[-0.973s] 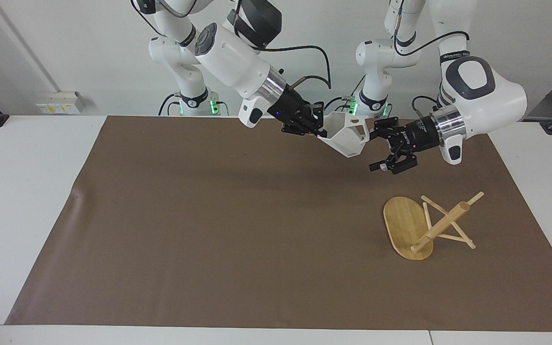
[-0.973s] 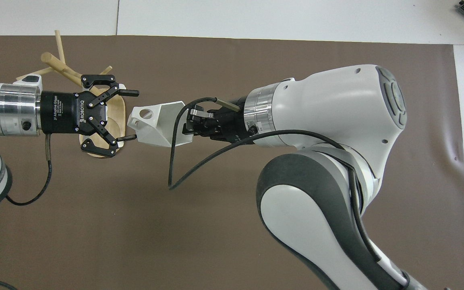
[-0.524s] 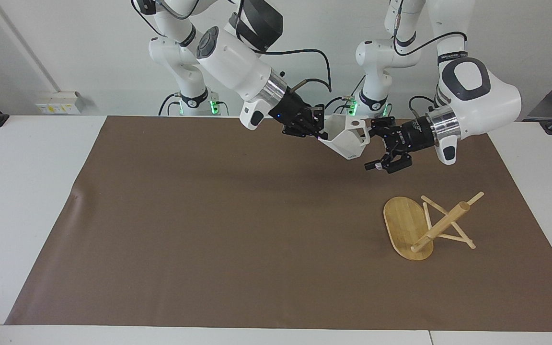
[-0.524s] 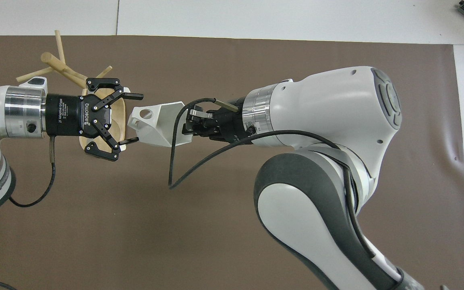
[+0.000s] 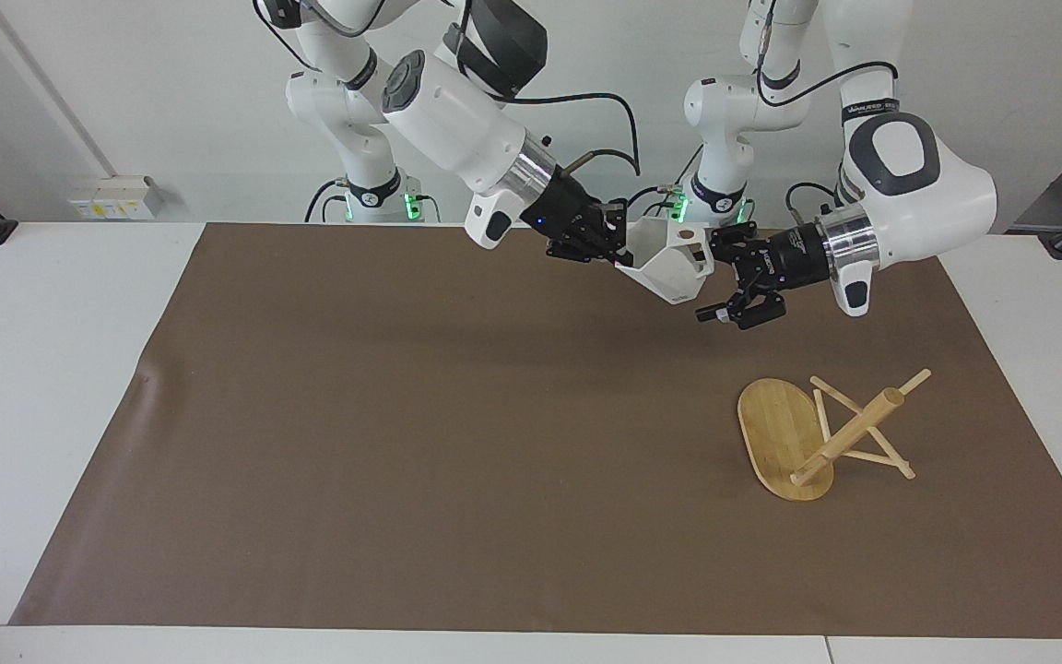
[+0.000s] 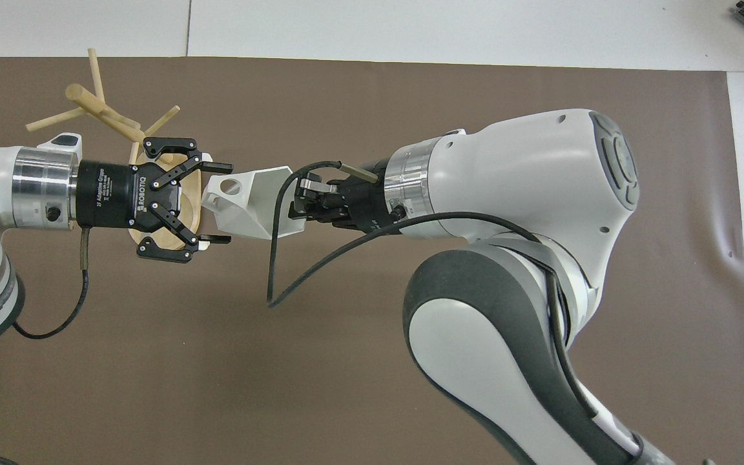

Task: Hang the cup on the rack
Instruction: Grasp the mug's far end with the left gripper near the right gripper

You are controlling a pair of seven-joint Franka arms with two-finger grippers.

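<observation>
The white faceted cup (image 5: pixel 669 263) hangs in the air on its side, handle end toward the left arm's end of the table. My right gripper (image 5: pixel 619 254) is shut on its rim; in the overhead view (image 6: pixel 298 206) it grips the cup (image 6: pixel 249 200) at the open end. My left gripper (image 5: pixel 713 278) is open, one finger on each side of the handle end, also seen in the overhead view (image 6: pixel 222 203). I cannot tell if it touches. The bamboo rack (image 5: pixel 849 433) sits on the mat toward the left arm's end, partly covered by the left gripper in the overhead view (image 6: pixel 91 103).
A brown mat (image 5: pixel 420 443) covers most of the white table (image 5: pixel 42 387). The right arm's black cable (image 6: pixel 275 265) hangs in a loop above the cup. The rack's post slants and its thin pegs (image 5: pixel 872 456) stick out sideways.
My left gripper has moved toward the cup, and its open fingers now flank the handle end. The right gripper still holds the cup, shifted slightly toward the left gripper. The rack has not moved.
</observation>
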